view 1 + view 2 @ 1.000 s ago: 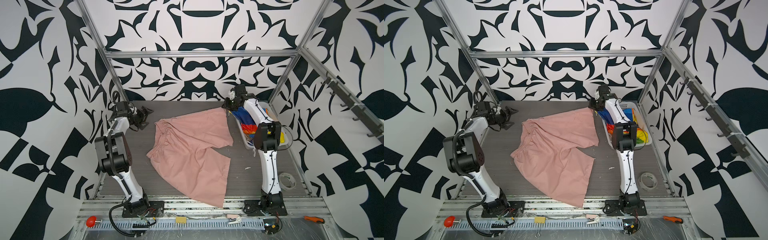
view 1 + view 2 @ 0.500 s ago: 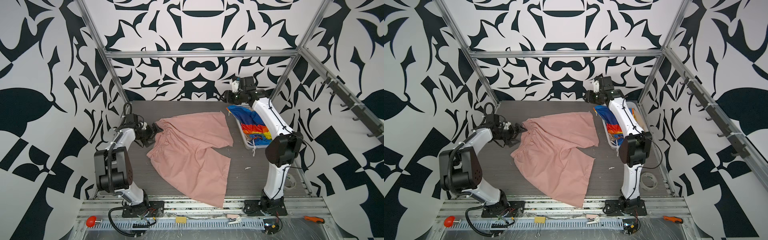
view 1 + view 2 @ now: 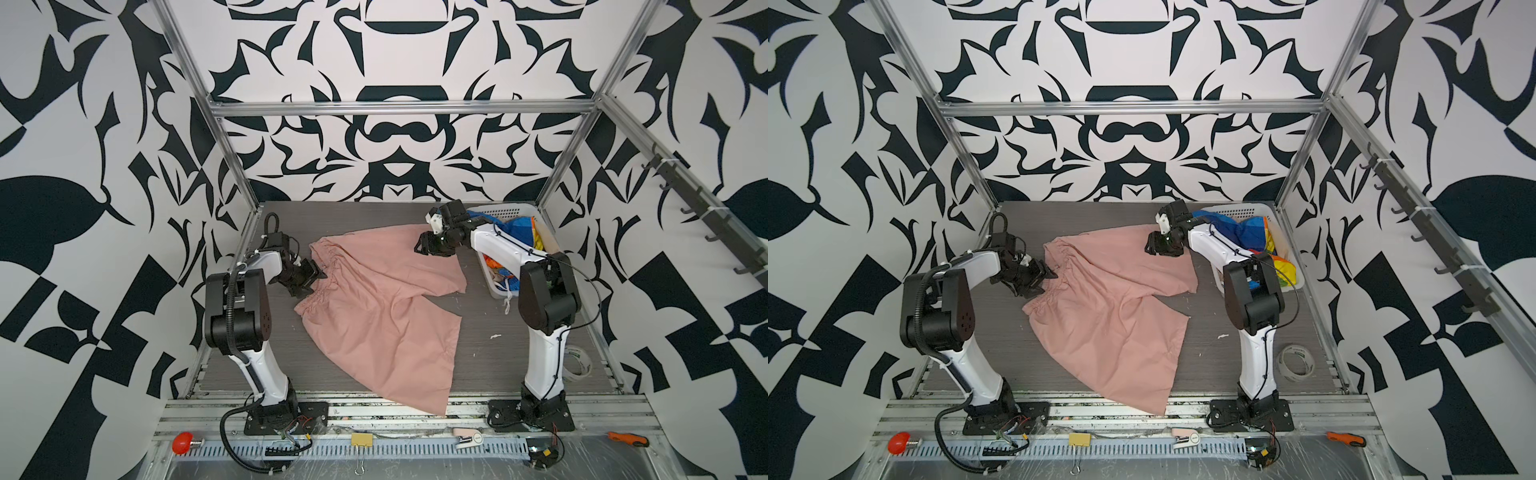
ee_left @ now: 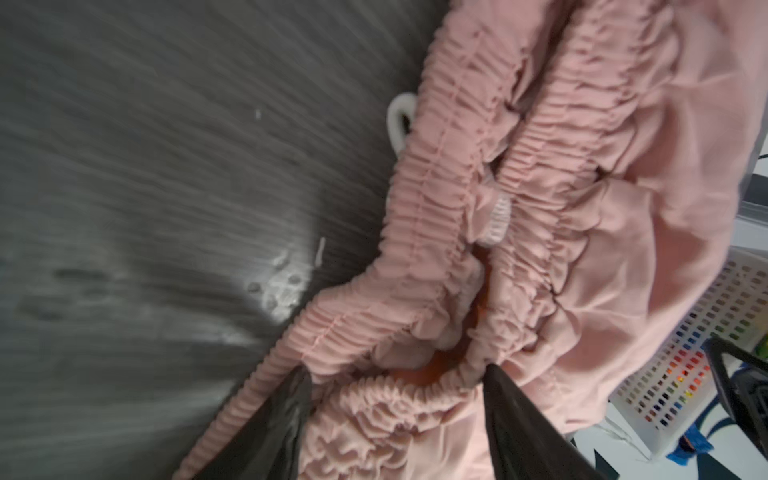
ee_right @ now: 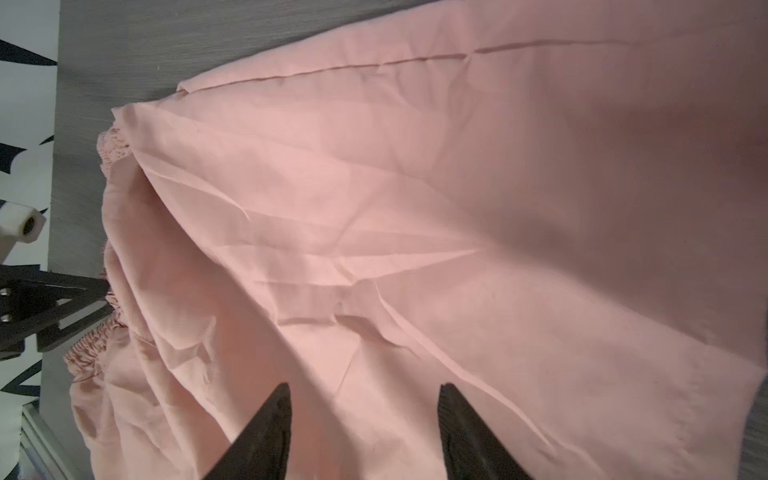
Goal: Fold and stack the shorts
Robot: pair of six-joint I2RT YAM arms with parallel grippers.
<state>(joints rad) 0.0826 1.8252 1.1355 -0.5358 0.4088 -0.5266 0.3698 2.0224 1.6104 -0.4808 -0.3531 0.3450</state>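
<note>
Salmon-pink cloth shorts, likely light and limp, are spread on the grey table; their gathered waistband, the likeliest hold, is straddled by the part-open left gripper; the right gripper is held open, empty, over a leg.

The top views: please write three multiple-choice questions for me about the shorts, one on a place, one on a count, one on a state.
1. Where do the rainbow-striped shorts lie?
A) on a wall hook
B) in the white basket
C) in a drawer

2. How many pairs lie on the table outside the basket?
A) one
B) two
C) three

3. The pink shorts are:
A) folded in half
B) spread out, unfolded
C) rolled up

Answers:
1 B, their bright stripes show above the basket's rim.
2 A, only the pink shorts lie there.
3 B, both legs lie flat and apart.
</note>
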